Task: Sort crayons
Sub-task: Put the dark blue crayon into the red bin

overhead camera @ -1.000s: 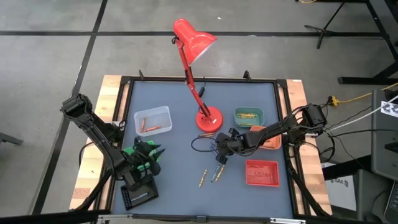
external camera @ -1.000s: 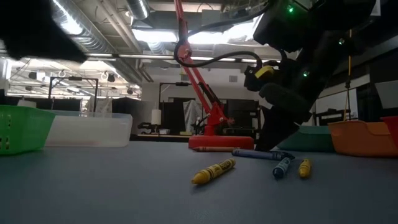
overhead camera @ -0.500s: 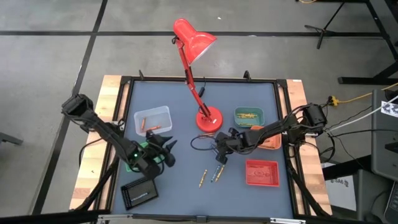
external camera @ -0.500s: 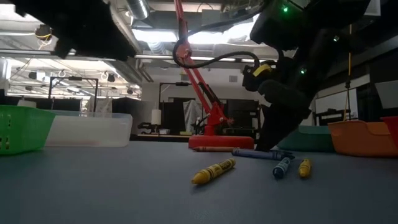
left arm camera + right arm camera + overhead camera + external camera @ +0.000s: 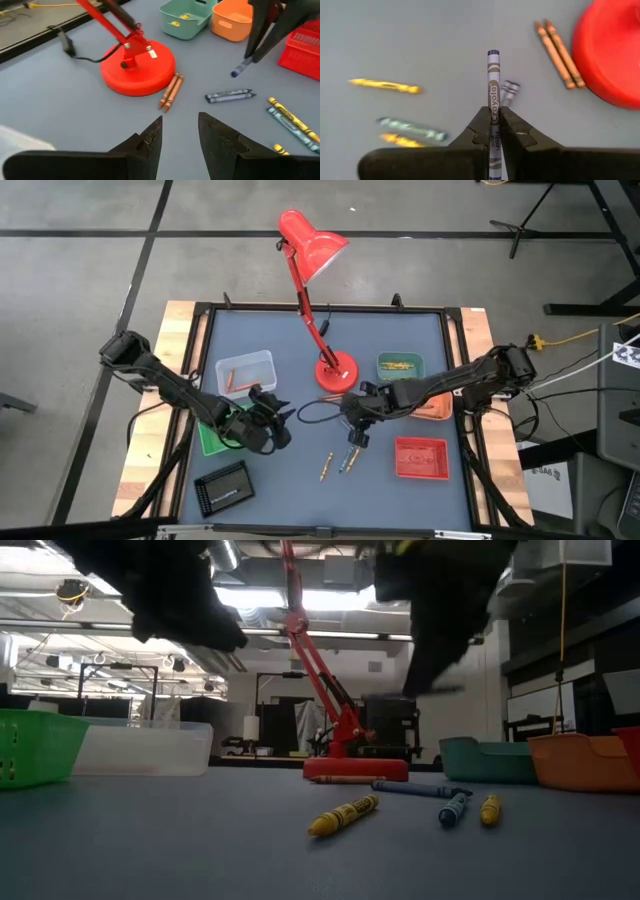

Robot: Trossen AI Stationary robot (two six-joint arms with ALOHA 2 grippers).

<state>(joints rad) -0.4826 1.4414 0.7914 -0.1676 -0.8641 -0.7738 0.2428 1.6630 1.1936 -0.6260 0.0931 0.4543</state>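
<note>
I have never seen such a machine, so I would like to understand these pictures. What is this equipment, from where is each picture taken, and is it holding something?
These are two dark robot arms working at a grey table, each ending in a two-finger gripper. One picture looks straight down, one looks level across the table top, and two come from cameras on the wrists.

The right gripper is shut on a blue-purple crayon, lifted above the table. The left gripper is open and empty, hovering near the red desk lamp.

On the table lie loose crayons: two orange ones beside the lamp base, plus blue and yellow ones. Small trays stand around: clear, teal, red, orange and green.
</note>
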